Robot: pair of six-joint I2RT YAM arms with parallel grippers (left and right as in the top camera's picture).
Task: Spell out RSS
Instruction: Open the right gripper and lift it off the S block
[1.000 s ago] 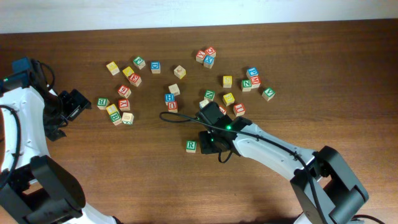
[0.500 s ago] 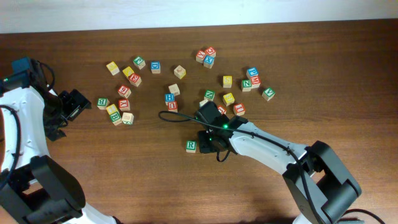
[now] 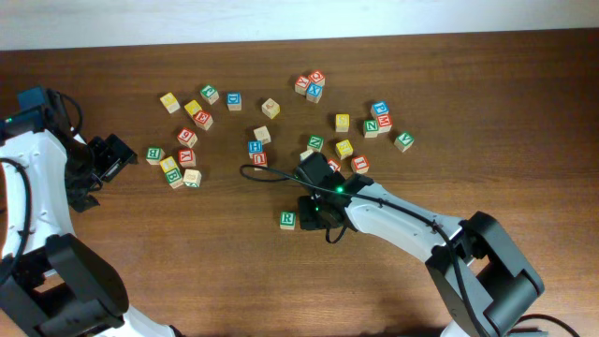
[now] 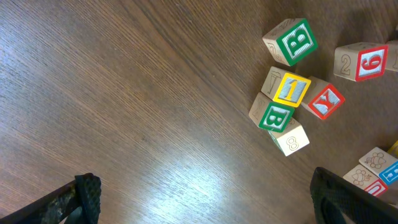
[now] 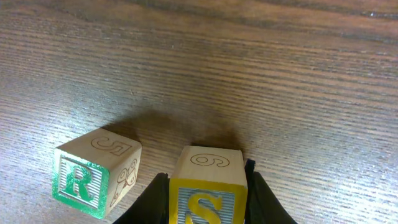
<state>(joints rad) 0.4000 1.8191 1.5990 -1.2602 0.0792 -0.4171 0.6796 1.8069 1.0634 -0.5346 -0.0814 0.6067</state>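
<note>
Right arm (image 3: 402, 220) has edged slightly left across the brown wooden table (image 3: 524, 112), closing on the R.
Its right gripper (image 5: 208, 202) is clamped on a yellow-faced wooden S cube (image 5: 208, 186), just right of the green-and-white wooden R cube (image 5: 96, 177), apart from it; left gripper (image 3: 110, 157) hangs wide open at far left.

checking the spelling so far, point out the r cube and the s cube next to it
R cube (image 5: 87, 177), right wrist view, on its green R face
S cube (image 5: 208, 196), right wrist view, on its yellow S face
</note>
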